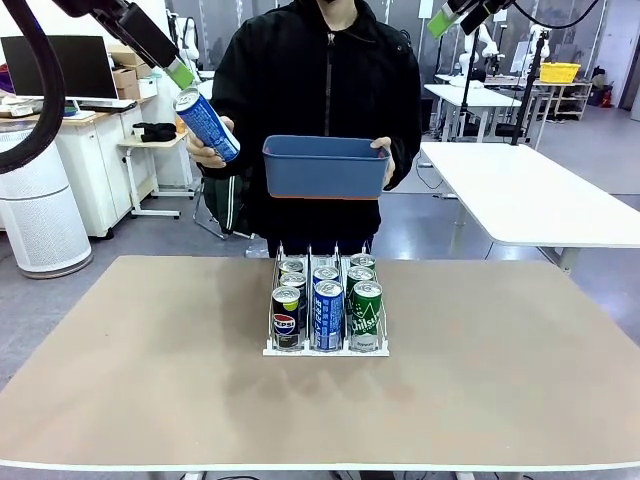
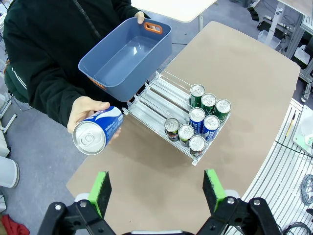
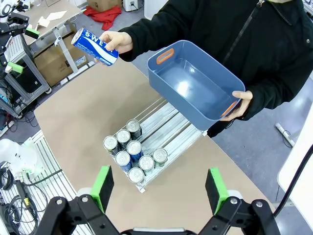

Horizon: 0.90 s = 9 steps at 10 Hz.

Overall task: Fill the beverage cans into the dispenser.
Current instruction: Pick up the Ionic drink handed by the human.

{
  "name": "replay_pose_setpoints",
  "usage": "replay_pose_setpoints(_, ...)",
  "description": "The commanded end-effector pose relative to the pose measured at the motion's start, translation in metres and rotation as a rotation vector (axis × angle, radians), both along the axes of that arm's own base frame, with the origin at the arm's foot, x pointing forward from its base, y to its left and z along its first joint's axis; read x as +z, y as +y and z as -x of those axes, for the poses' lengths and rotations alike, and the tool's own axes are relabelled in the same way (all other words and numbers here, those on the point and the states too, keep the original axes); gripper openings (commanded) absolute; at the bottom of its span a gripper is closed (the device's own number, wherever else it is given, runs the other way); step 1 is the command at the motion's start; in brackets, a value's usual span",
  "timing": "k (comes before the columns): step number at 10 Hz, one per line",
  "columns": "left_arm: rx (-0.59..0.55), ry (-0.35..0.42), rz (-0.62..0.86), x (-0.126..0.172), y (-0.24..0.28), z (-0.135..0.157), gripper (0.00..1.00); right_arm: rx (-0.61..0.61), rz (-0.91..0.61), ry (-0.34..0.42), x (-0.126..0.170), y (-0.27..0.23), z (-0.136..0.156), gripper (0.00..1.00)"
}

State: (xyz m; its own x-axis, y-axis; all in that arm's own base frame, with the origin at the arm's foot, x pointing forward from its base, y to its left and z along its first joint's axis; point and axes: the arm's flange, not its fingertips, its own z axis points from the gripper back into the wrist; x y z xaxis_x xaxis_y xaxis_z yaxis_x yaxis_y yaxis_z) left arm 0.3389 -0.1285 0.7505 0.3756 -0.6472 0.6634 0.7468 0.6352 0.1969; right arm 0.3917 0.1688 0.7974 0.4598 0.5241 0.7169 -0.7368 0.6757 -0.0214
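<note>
Aluminium, thin-walled and smooth, the blue can [image 2: 96,130] will dent under a hard squeeze and slip if gripped near its rim; mid-body across the cylinder looks the safest hold. The person's hand [image 2: 86,111] offers it at about ten o'clock from the left end effector [image 2: 157,188], whose pads stand wide apart, empty. The right end effector [image 3: 159,188] is equally spread. The dispenser [image 1: 325,349] sits mid-tabletop, eight cans [image 1: 327,300] loaded.

Both arms raised high — left gripper [image 2: 155,191] and right gripper [image 3: 160,188] with jaws spread wide.
</note>
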Motion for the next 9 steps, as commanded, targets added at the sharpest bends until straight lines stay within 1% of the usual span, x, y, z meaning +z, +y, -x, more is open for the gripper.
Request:
replay_pose_setpoints(1,0.003,0.002,0.005,0.0,0.001,0.0,1.0,-0.001,-0.001,-0.002,0.001,-0.001,0.001,1.0)
replay_pose_setpoints(5,0.0,0.0,0.0,0.0,0.0,0.0,1.0,-0.001,-0.001,-0.002,0.001,-0.001,0.001,1.0)
replay_pose_setpoints(6,0.075,0.016,-0.005,0.003,-0.005,0.003,1.0,-0.001,-0.001,-0.002,0.001,-0.001,0.001,1.0)
replay_pose_setpoints(7,0.12,0.009,-0.037,0.008,0.007,-0.003,1.0,-0.001,-0.001,-0.002,0.001,-0.001,0.001,1.0)
replay_pose_setpoints(8,0.128,-0.013,-0.039,0.005,0.01,-0.018,1.0,-0.001,-0.001,-0.002,0.001,-0.001,0.001,1.0)
replay_pose_setpoints(9,0.149,-0.025,-0.049,0.005,0.008,-0.023,1.0,-0.001,-0.001,-0.002,0.001,-0.001,0.001,1.0)
